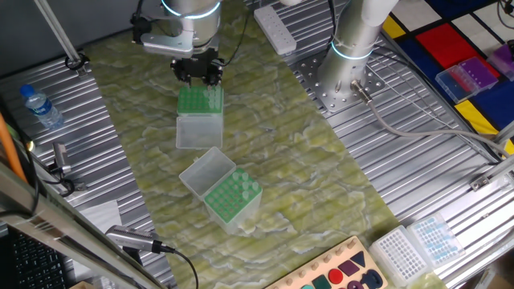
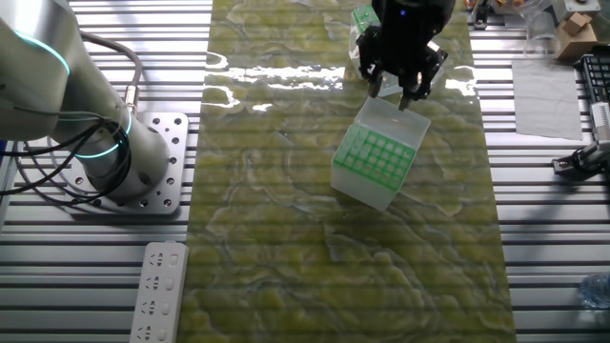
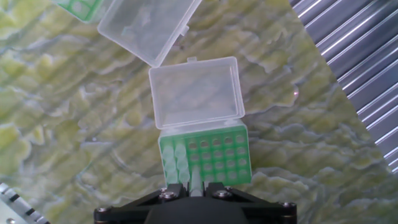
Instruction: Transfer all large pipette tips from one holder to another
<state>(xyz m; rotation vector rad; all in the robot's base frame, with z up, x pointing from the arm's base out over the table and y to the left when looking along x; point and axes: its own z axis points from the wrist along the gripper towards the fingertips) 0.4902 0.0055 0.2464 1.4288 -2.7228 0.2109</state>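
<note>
My gripper (image 1: 198,71) hangs just above the far holder (image 1: 197,103), a green rack with its clear lid (image 1: 198,131) folded open. In the hand view the jaws (image 3: 196,188) are shut on one large pipette tip (image 3: 196,179), held upright over the rack's (image 3: 214,155) near edge. Several pale tips (image 3: 175,163) stand in its left columns; the other holes look empty. The second holder (image 1: 231,195), nearer the front, holds several tips (image 1: 246,185). In the other fixed view the gripper (image 2: 400,88) is above the rack (image 2: 375,162).
The second holder's open lid (image 3: 149,25) lies just beyond the first lid (image 3: 196,93). A water bottle (image 1: 42,107) stands left, a power strip (image 1: 275,30) at the back, and white tip boxes (image 1: 418,245) front right. Another arm's base (image 1: 353,56) is bolted nearby.
</note>
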